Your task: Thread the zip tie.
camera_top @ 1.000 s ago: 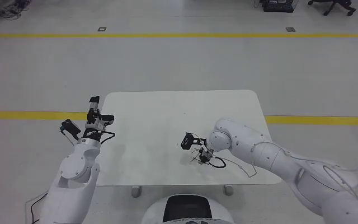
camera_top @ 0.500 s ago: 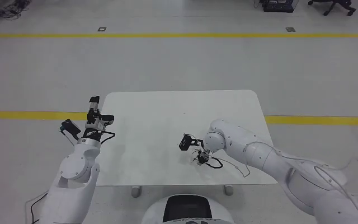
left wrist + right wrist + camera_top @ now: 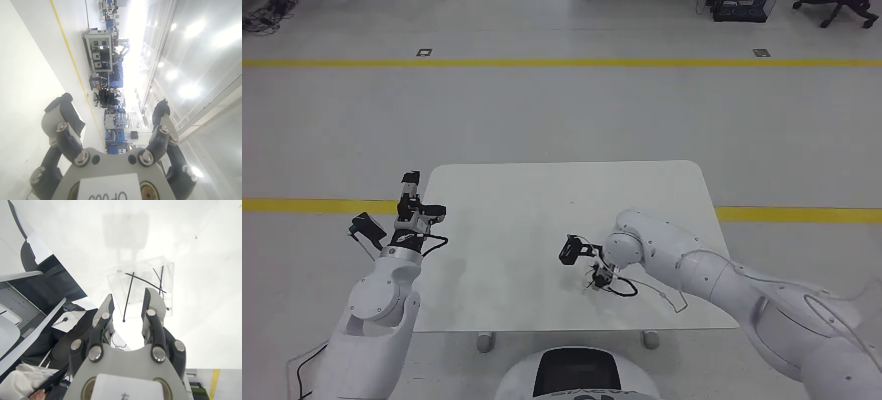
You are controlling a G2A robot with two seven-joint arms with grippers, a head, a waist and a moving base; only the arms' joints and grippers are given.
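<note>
Right tool [image 3: 129,294], fingers spread, hangs over a clear box [image 3: 167,268] on the white bench [image 3: 542,200], just below centre in the top view. A black zip tie [image 3: 130,285] pokes out of the box between the fingers, touching neither. More ties [image 3: 160,279] cross inside the box. Left tool [image 3: 113,106], also spread, sits at the bench's left edge.

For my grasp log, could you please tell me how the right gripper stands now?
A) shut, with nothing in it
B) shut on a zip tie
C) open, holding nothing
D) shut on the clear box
C: in the right wrist view the right gripper has its fingers spread apart, and a black zip tie lies free in the gap at the clear box, touching neither finger.
</note>
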